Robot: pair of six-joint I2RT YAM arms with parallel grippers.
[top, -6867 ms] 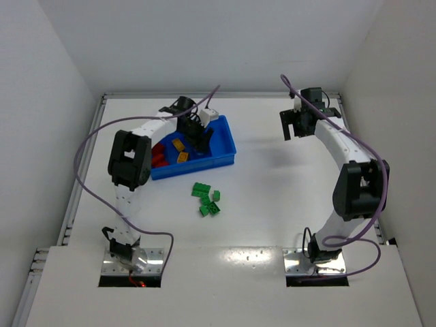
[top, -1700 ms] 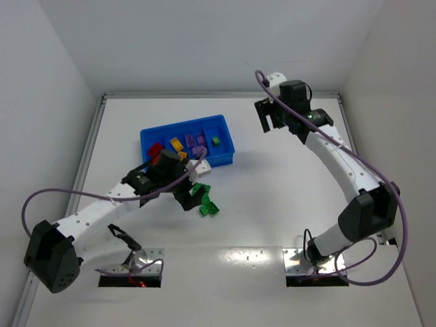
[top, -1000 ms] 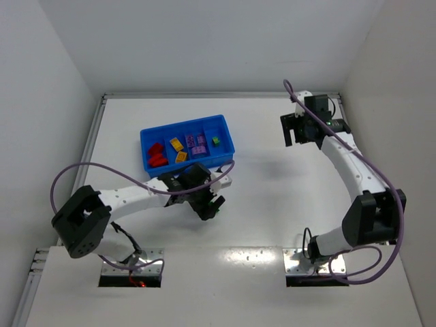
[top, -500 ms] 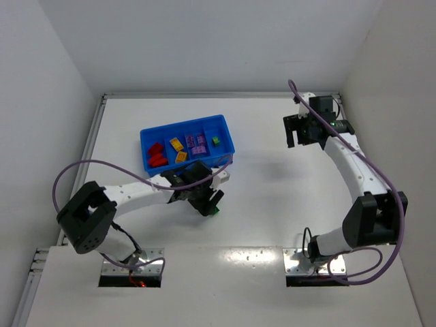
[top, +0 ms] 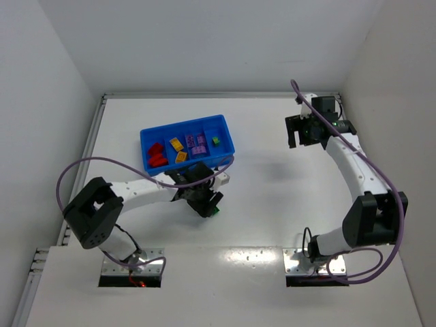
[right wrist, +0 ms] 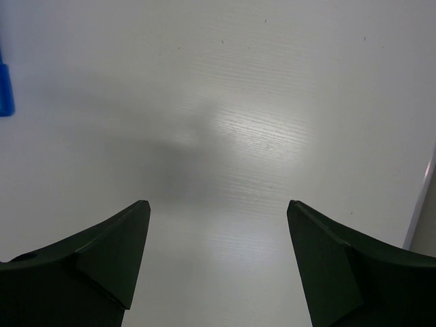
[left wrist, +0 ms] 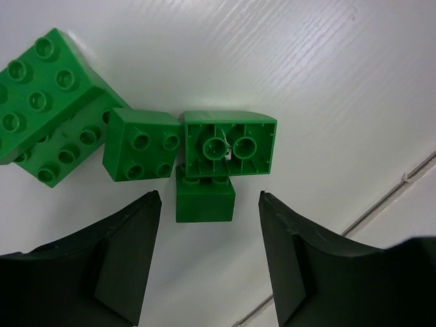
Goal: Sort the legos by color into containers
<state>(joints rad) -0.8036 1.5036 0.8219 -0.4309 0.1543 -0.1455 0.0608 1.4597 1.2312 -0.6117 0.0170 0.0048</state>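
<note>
Before left hand [left wrist: 208,199], lego [left wrist: 228,144] underside-up, crosswise

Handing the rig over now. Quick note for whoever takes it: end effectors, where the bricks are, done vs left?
Left end effector: open, straddling a small green plastic brick on the white table, not gripping it.
Right end effector: open, holding nothing, above the table.
Done: red plastic bricks, yellow bricks, purple bricks and one green brick each in their own compartment of the blue plastic tray.
Left: several loose green bricks under the left end effector.
</note>
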